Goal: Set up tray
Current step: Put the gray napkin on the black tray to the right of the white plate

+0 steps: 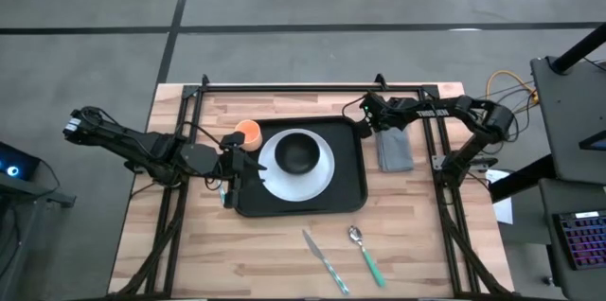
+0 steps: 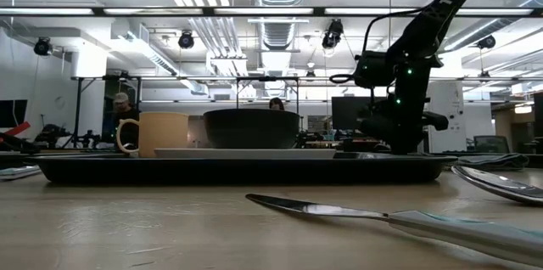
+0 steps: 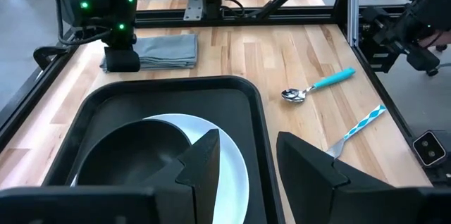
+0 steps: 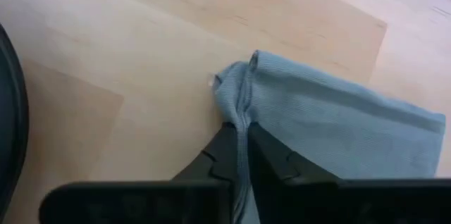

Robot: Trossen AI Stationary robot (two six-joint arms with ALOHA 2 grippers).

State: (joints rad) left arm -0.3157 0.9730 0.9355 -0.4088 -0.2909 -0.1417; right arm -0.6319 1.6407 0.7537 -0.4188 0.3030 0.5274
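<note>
Currently my right gripper (image 4: 242, 136) is closed on the far-left corner of the grey napkin (image 1: 394, 150), which lies on the wooden table (image 1: 284, 254) just beside the right rim of the tray (image 1: 350, 187); a thin fold of cloth is pinched between the fingers. I judge the napkin light, soft and limp: it will drape and may unfold when lifted, so the corner pinch is adequate but should be raised slowly. The tray sits mid-table, carrying the white plate (image 1: 322, 180), the dark bowl (image 1: 298, 152) on the plate and the orange cup (image 1: 247, 132) at its far-left corner. I judge the tray rigid, smooth and heavier with this load; take it only by the raised rim. My left gripper (image 3: 246, 164) is held well above the left rim with its fingers partly apart, holding nothing that I can confirm. A spoon (image 1: 364, 249) and knife (image 1: 325, 262) lie apart on the table, near its front edge.
</note>
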